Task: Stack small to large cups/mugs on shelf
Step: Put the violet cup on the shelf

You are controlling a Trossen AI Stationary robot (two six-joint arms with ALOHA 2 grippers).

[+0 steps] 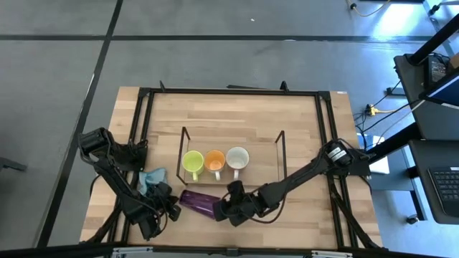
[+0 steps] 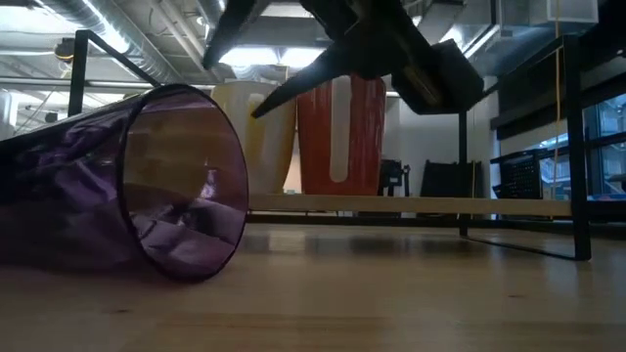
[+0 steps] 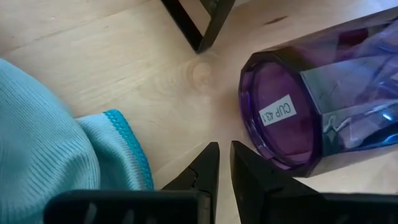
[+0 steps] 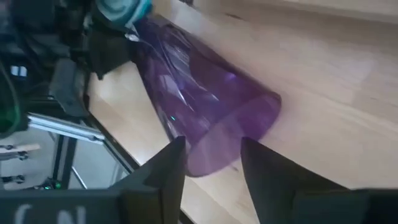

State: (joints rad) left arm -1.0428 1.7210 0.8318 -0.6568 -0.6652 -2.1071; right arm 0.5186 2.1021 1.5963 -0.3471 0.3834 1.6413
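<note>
The dark purple cup (image 1: 197,201) lies on its side on the table in front of the shelf (image 1: 231,154), a wooden board on a black metal frame. On the shelf stand the yellow-green mug (image 1: 192,162), the orange mug (image 1: 214,160) and the red mug with a white inside (image 1: 237,158). My left gripper (image 3: 224,151) is shut, just off the cup's labelled base (image 3: 280,115). My right gripper (image 4: 213,155) is open, its fingers above the cup's mouth end (image 4: 230,134). In the low view the cup (image 2: 147,186) shows its open mouth. My left gripper's fingers (image 3: 249,171) lie close beside the rim of the purple cup's base (image 3: 268,158); I cannot tell whether they touch it. My right gripper's fingers (image 4: 173,163) are above the cup's mouth rim (image 4: 214,163), coming angled down from the table's right; I cannot tell whether they touch it.
A light blue cloth (image 1: 150,179) lies bunched by the left gripper, left of the cup. The black table frame (image 1: 143,129) runs round the tabletop. The table's near edge is close behind both grippers. Bare wood (image 1: 308,208) lies to the right of the right gripper.
</note>
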